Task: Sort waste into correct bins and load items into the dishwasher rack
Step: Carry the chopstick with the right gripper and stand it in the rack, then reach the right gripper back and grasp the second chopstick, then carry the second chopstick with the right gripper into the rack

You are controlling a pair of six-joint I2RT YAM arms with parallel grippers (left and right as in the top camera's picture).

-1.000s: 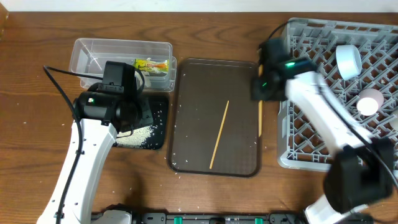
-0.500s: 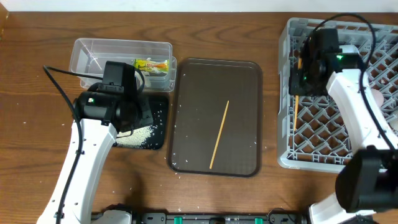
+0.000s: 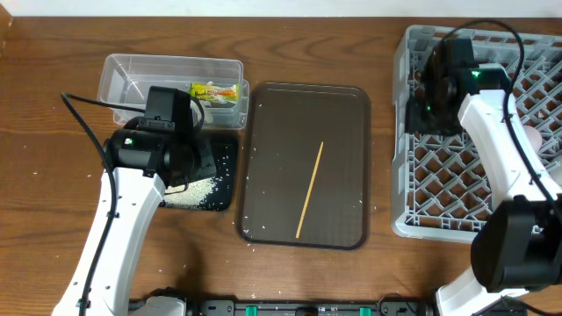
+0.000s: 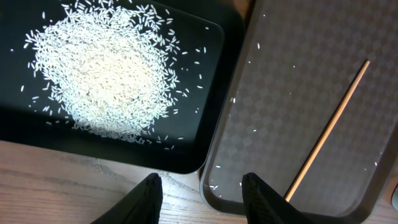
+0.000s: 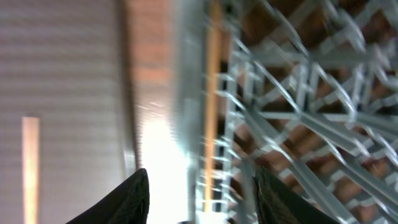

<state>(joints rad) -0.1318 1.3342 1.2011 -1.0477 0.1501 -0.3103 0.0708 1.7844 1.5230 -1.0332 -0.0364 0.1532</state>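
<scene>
The right claw (image 5: pixel 202 194) stands wide over the 9 o'clock wall of the dishwasher rack (image 3: pixel 401 175). One wooden chopstick (image 5: pixel 214 93) lies loose along that wall between the fingers, blurred. The other chopstick (image 3: pixel 310 190) lies on the brown serving tray (image 3: pixel 272 123). At that tray's 9 o'clock, the left claw (image 4: pixel 202 200) hangs parted and empty beside the black tray (image 4: pixel 37 134) of rice (image 4: pixel 99 74).

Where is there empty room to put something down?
The brown tray is nearly bare on both sides of the chopstick. A bare table strip runs between that tray and the dishwasher rack. Crowded: the black tray holds rice, with the left arm over it.
</scene>
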